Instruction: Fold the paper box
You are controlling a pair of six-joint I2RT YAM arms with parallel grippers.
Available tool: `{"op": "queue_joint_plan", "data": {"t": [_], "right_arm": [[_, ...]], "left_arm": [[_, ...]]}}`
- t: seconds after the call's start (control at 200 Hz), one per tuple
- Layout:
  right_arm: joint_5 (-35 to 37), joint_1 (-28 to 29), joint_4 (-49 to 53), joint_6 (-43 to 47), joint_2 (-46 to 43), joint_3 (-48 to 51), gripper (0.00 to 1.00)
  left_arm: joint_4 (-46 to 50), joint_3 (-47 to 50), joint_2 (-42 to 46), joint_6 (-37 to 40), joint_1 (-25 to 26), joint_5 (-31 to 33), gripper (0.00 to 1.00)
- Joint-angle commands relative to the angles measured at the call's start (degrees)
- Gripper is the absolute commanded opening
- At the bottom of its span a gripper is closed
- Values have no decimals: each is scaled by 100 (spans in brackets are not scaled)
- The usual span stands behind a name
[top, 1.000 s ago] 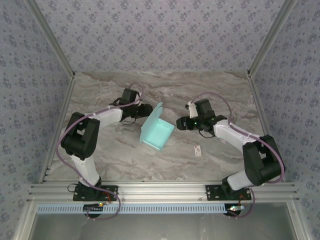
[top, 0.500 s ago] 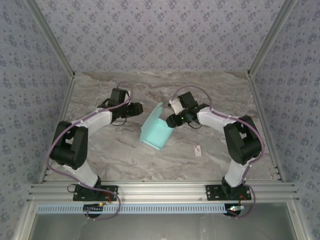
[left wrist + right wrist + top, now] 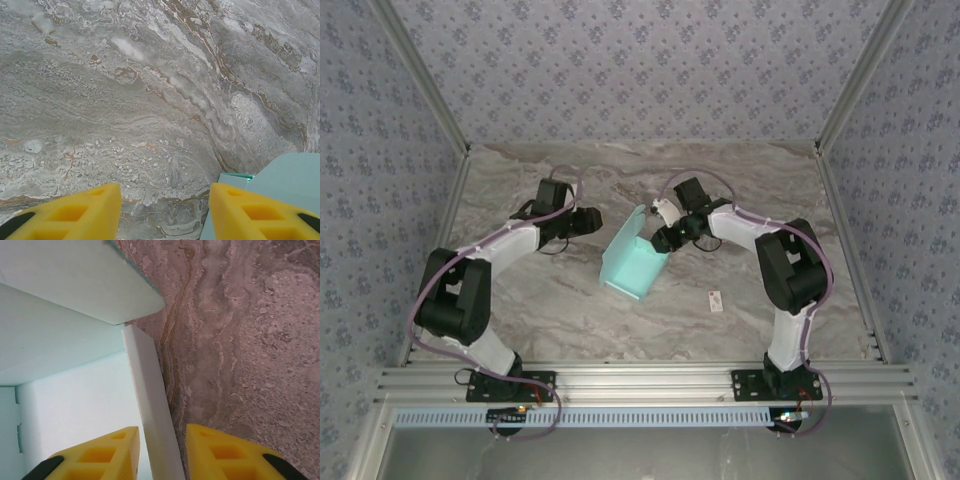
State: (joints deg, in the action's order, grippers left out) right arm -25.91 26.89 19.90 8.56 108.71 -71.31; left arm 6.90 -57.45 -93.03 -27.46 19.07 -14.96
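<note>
In the overhead view the fingers of both end effectors are too small and dark to resolve, and the print on the white tag (image 3: pixel 716 301) cannot be read. In the left wrist view the frame edge cuts off the box (image 3: pixel 633 262), leaving one corner at lower right. In the right wrist view the box runs off the left and top edges. The box is pale turquoise card, formed into a shallow open tray with a lid (image 3: pixel 637 222) standing up along its left edge. It lies askew near the middle of the marbled desk (image 3: pixel 550 300), between the two arms. The left end effector (image 3: pixel 162 215) is about half open and holds nothing, with bare desk between its yellow fingers and the box corner just beside the right-hand finger. The right end effector (image 3: pixel 162 452) stands astride the tray's side wall (image 3: pixel 150 410) at the far right corner, across the tray from the upright lid. Its jaws are narrowly apart, and a slim gap shows on each side of the wall.
</note>
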Motion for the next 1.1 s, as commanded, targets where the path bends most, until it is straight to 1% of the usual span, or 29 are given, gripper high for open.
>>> {"op": "queue_joint_plan", "data": {"t": [0.0,0.13,0.26,0.445,0.675,0.884,0.979,1.099], "right_arm": [[-264,-44,242,128,155,-169,29],[-295,-51,302,179,237,-204,25],[-283,-44,326,190,272,-202,19],[56,6,364,171,224,-179,16],[972,196,302,-57,-11,33,11],[1984,574,357,-229,-67,135,11],[2517,773,427,-308,-20,135,10],[3022,922,524,-513,84,95,10]], "left_arm": [[44,93,174,99,-26,53,50],[39,103,180,101,-26,46,50],[48,113,183,101,-26,42,50],[55,127,207,119,-26,38,50],[53,137,198,127,-26,25,50],[31,214,207,144,-26,40,49],[31,265,239,154,-35,63,50],[32,301,268,166,-44,68,49]]}}
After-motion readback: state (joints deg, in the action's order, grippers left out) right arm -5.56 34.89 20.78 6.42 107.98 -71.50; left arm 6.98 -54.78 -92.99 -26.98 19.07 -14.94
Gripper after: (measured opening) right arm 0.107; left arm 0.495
